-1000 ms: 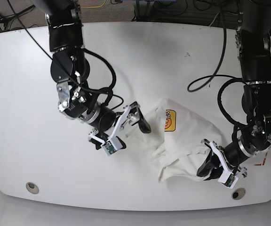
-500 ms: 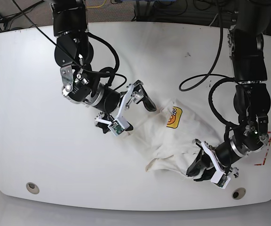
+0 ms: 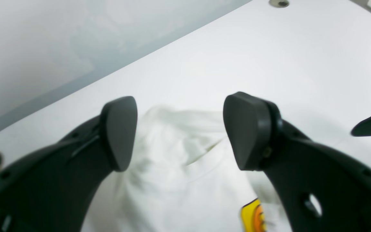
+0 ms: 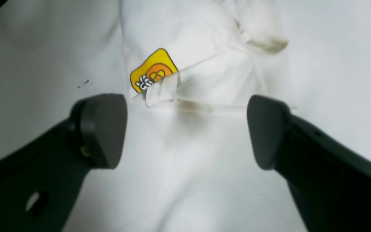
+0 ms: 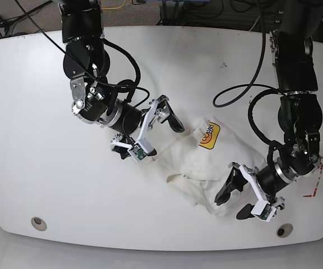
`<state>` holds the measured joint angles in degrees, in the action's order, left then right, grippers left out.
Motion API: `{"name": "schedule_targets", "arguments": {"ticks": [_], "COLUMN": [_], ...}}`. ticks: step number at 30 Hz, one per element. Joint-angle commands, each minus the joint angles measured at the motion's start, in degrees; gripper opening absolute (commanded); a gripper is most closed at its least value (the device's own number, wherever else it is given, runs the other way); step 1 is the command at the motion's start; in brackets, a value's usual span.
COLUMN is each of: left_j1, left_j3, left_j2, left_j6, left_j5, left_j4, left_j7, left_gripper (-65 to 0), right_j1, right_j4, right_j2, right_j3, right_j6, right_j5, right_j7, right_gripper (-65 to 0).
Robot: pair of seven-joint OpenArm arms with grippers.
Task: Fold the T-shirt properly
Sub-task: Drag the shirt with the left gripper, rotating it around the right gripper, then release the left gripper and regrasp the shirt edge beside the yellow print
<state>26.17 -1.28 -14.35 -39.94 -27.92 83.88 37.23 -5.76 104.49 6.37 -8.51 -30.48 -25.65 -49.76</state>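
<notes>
left tool opened, T-shirt released

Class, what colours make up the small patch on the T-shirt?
The patch is yellow with an orange centre, dark-outlined; clearest in the right wrist view.

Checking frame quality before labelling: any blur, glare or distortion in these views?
Left wrist view: soft all over, T-shirt and left gripper fingers blurred, table edge bowed by the wide lens. Right wrist view: sharper, yellow patch crisp, right gripper fingers slightly soft, dim shadow under them. Base view: sharp, even light, white table bright with mild sheen.
</notes>
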Motion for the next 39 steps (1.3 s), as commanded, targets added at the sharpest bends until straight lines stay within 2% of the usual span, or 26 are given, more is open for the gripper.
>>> {"name": "schedule_targets", "arguments": {"ticks": [1, 9, 13, 16, 22, 26, 30, 34, 36, 39], "left_j1": [1.74, 0.86, 0.42, -0.46, -6.35, -10.83, -16.11, -19.54, -20.33, -20.59], "left_j3": [-0.26, -0.35, -0.35, -0.44, -5.8, -8.17, -10.81, -14.5, -15.29, -15.29], "left_j2": [-0.38, -0.38, -0.82, -2.05, -7.5, -11.45, -14.79, -14.62, -14.62, -13.65], "left_j6": [-0.06, -0.06, -0.06, -0.06, -0.06, -0.06, -0.06, -0.06, -0.06, -0.06], "left_j5": [-3.15, -9.22, -10.01, -9.92, -9.66, -9.57, -9.57, -9.57, -9.57, -9.66], "left_j4": [0.92, 1.27, 1.35, 1.44, 3.82, 3.9, 3.82, 3.82, 3.82, 3.82], "left_j7": [-1.76, -1.76, -1.76, -1.76, -1.76, -1.76, -1.94, -1.94, -1.94, -1.94], "left_gripper": [-23.9, -27.1, -29.0, -32.2, -38.1, -40.1, -46.0, -53.1, -53.9, -53.9], "right_j1": [-1.32, -1.23, -1.41, -2.28, -5.01, -7.74, -10.02, -12.04, -12.92, -14.94], "right_j4": [1.23, 1.23, 0.96, 0.7, -1.5, -4.14, -7.74, -10.29, -11.78, -14.51], "right_j2": [0.09, 0.09, 0.18, 1.41, 1.67, -0.61, -3.07, -5.01, -5.36, -6.85], "right_j3": [0.12, 0.12, -1.38, -3.49, -6.65, -6.39, -4.81, -3.66, -3.31, -3.31], "right_j6": [-0.33, -0.33, -0.33, 0.46, 0.46, 0.46, 0.19, 0.11, 0.11, 0.28], "right_j5": [-0.77, -0.77, -0.59, -0.33, 5.47, 8.9, 12.15, 13.12, 12.95, 13.39], "right_j7": [1.63, 1.54, 1.54, 1.8, 1.89, 1.98, 4.35, 6.81, 6.99, 7.08], "right_gripper": [-9.0, -9.0, -9.0, -9.0, -9.0, -9.2, -15.5, -25.0, -29.0, -30.9]}}
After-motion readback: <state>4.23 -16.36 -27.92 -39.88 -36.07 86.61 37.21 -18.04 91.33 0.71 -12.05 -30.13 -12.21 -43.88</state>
